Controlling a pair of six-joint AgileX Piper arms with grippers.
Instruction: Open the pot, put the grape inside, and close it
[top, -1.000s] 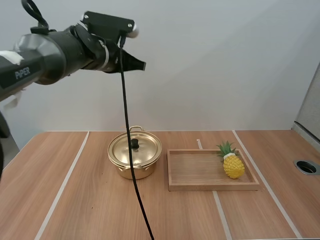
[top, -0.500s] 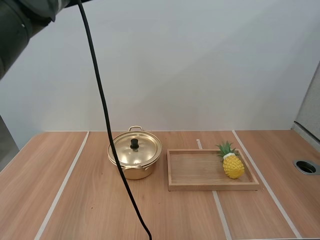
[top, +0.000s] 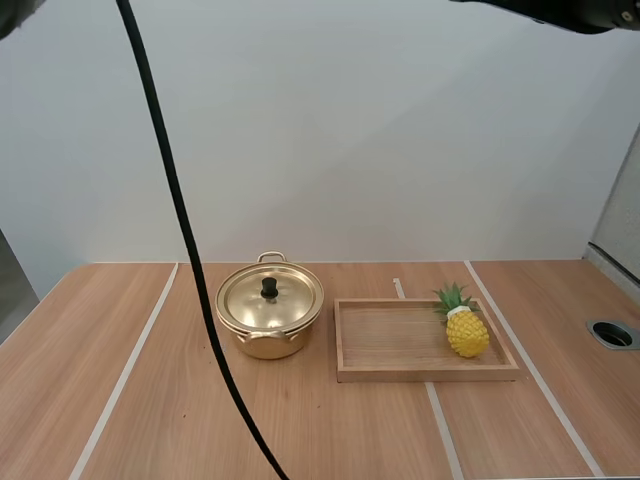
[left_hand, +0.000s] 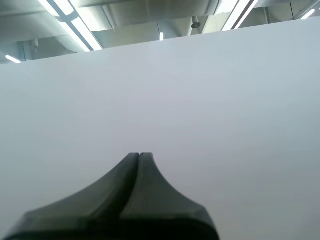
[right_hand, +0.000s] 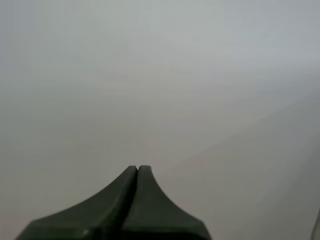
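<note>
A golden pot (top: 268, 325) stands on the wooden table, its lid (top: 285, 300) on and a black knob (top: 269, 288) at the lid's middle. Right of it lies a wooden tray (top: 390, 342) with a yellow pineapple (top: 467, 331) at its right end. My left gripper (left_hand: 139, 156) is shut on nothing, its fingers together as one dark wedge against a plain white wall. My right gripper (right_hand: 138, 169) is shut the same way, facing a bare grey surface. Both are high above the table; a dark piece of my right arm (top: 560, 10) crosses the high view's upper edge.
The table (top: 150, 400) is light wood with white stripes running front to back. A round dark hole (top: 612, 334) sits in the table near its right edge. Open tabletop lies left of the pot and in front of the tray.
My left arm has lifted up and to the left, leaving the high view. A dark piece of my right arm has come in at the upper right. Pot, tray and pineapple have not moved.
</note>
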